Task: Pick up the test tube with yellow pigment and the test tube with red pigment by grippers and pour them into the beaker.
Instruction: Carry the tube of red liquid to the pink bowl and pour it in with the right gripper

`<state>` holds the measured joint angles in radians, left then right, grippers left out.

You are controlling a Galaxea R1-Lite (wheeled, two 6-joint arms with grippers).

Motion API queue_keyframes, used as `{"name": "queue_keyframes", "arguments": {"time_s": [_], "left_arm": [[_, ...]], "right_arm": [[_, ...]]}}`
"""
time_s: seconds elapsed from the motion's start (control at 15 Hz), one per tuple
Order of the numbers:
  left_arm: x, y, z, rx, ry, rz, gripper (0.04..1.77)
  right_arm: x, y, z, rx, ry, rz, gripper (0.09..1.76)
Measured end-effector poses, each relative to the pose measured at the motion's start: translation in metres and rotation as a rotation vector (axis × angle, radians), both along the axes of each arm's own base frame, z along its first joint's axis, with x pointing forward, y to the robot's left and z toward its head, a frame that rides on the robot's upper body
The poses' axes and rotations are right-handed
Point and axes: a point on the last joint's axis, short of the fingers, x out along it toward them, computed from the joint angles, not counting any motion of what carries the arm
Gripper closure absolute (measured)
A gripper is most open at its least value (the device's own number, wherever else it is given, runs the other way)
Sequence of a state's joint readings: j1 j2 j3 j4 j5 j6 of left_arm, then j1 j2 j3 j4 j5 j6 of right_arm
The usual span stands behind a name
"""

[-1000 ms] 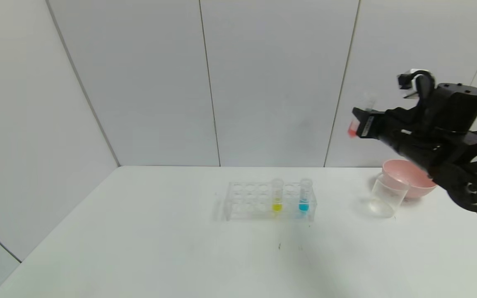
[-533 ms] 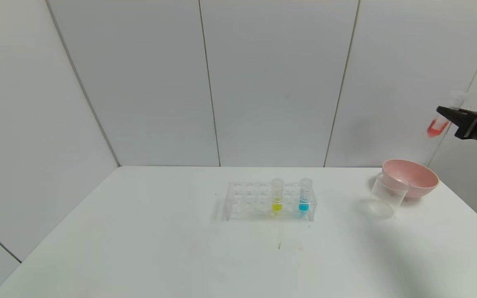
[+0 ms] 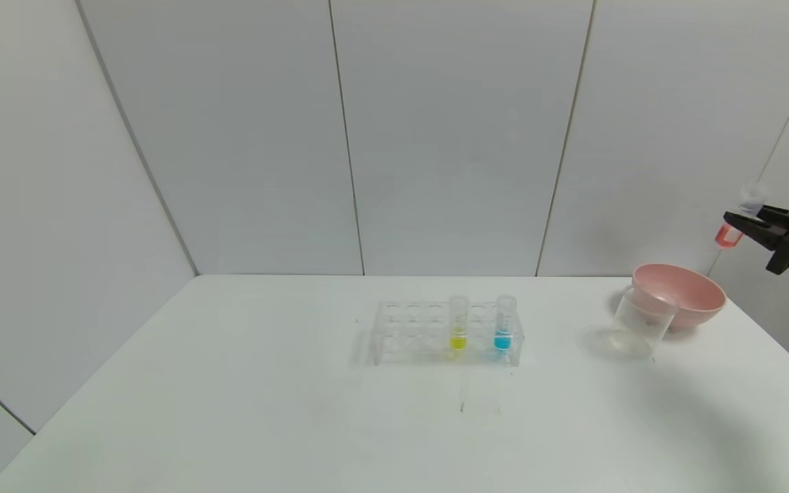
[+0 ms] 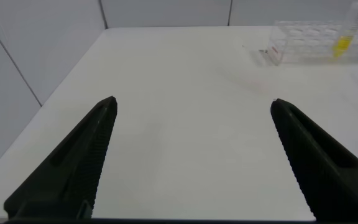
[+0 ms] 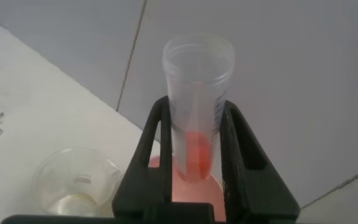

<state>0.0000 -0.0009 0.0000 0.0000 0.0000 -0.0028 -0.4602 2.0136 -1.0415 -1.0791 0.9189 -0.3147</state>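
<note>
My right gripper (image 3: 744, 220) is shut on the test tube with red pigment (image 3: 735, 222) and holds it high at the far right, above and right of the pink bowl. In the right wrist view the tube (image 5: 197, 118) stands between the fingers (image 5: 153, 155), red liquid at its bottom. The test tube with yellow pigment (image 3: 458, 323) stands in the clear rack (image 3: 408, 333), also visible in the left wrist view (image 4: 344, 31). The beaker (image 3: 641, 322) sits right of the rack (image 5: 73, 183). My left gripper (image 4: 192, 107) is open and empty over the table's left side.
A tube of blue liquid (image 3: 503, 323) stands in the rack beside the yellow one. A pink bowl (image 3: 682, 296) sits just behind the beaker. The white table (image 3: 298, 411) ends close to the right of the bowl. Grey wall panels stand behind.
My right gripper has swung the red tube from above the beaker's left out to the far right and slightly down; most of the arm has left the head view.
</note>
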Motion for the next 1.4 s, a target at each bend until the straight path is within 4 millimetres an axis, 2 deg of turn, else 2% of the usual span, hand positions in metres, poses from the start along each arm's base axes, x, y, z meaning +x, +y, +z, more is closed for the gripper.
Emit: {"name": "queue_keyframes", "arguments": {"time_s": [0.27, 0.67, 0.93, 1.4], "left_arm": [[0.0, 0.0, 0.0, 0.0, 0.0, 0.0, 0.05], [0.0, 0.0, 0.0, 0.0, 0.0, 0.0, 0.05], [0.0, 0.0, 0.0, 0.0, 0.0, 0.0, 0.05], [0.0, 0.0, 0.0, 0.0, 0.0, 0.0, 0.05]], "right_arm": [[0.013, 0.007, -0.023, -0.245, -0.085, 0.026, 1.34], [0.024, 0.014, -0.045, -0.461, -0.139, 0.051, 1.34], [0.028, 0.015, -0.05, -0.567, -0.152, -0.004, 1.34], [0.029, 0.022, -0.052, -0.737, -0.243, 0.006, 1.34]]}}
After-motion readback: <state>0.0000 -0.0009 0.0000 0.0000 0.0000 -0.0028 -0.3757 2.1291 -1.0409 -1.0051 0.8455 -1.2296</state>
